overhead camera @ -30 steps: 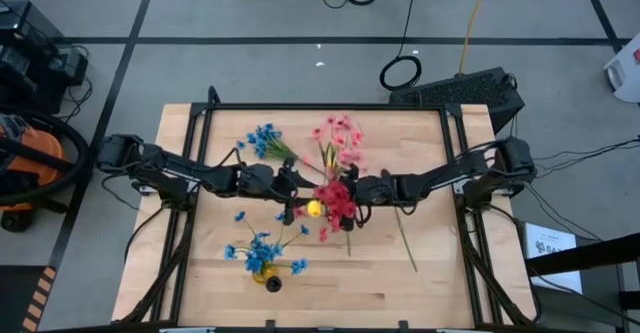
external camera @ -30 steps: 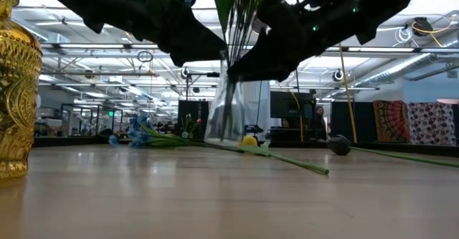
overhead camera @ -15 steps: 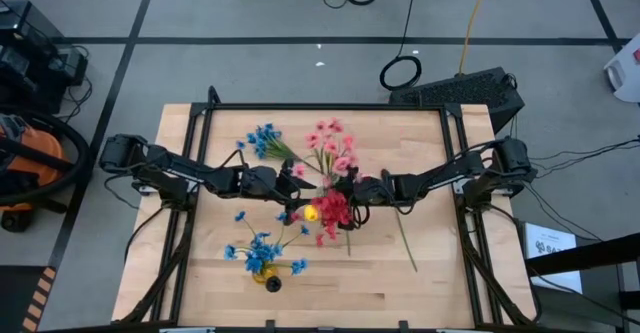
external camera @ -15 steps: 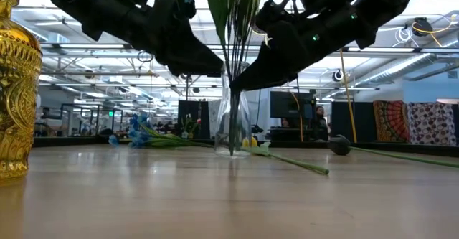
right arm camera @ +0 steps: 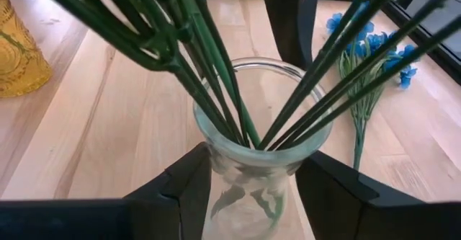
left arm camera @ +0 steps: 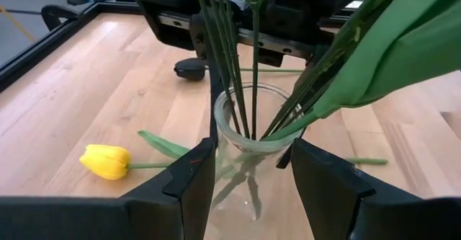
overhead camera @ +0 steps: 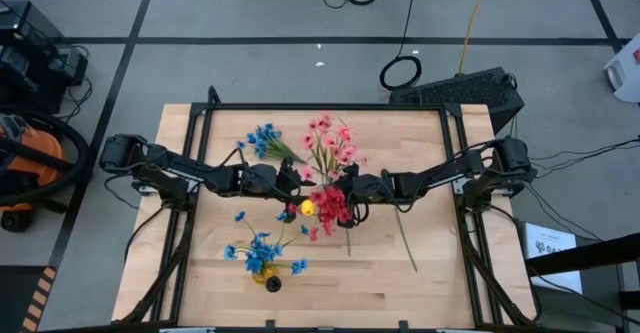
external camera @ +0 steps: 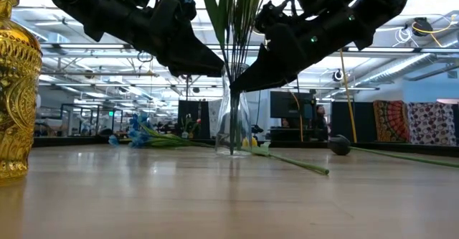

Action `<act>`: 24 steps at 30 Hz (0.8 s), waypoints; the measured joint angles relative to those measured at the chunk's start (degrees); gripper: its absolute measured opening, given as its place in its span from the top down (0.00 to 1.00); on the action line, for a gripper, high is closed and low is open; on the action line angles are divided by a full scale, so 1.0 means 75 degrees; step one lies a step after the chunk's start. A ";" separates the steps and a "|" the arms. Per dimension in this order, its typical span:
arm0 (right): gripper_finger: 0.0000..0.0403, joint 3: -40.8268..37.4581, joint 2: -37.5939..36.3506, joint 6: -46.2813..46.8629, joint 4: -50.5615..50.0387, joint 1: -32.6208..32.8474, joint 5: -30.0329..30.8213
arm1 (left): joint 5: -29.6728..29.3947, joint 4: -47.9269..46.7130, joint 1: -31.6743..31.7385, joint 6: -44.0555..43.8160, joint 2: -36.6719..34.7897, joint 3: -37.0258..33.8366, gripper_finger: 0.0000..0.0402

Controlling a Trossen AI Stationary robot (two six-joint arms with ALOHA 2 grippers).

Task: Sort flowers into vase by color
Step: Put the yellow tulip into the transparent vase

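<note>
Grippers meet at the table's centre: the left gripper (left arm camera: 248, 189) and right gripper (right arm camera: 252, 189) each have fingers spread on either side of the glass vase (external camera: 234, 124), though contact cannot be told. Red and pink flowers (overhead camera: 330, 178) stand in it. A yellow bud (overhead camera: 308, 208) lies at its 7 o'clock, a blue sprig (overhead camera: 264, 139) at 10, and the gold vase (overhead camera: 266, 271) holds blue ones.

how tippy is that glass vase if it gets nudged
Probably tippy: the glass vase is tall and narrow, and the long stems lean out above its rim, so the load sits high. Clear glass likely slips and could break.
</note>
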 joint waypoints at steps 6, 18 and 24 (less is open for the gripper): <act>0.55 0.0000 0.0000 0.0182 -0.0014 0.0000 0.0019 | -0.0017 -0.0003 0.0006 0.0023 0.0000 0.0000 0.54; 0.49 -0.0018 0.0007 0.0740 -0.0219 -0.0064 -0.0040 | -0.0058 -0.0015 0.0059 0.0015 -0.0009 0.0003 0.54; 0.33 -0.0020 0.0015 0.0849 -0.0346 -0.0064 -0.0054 | -0.0047 -0.0044 0.0189 -0.0023 -0.0085 0.0003 0.54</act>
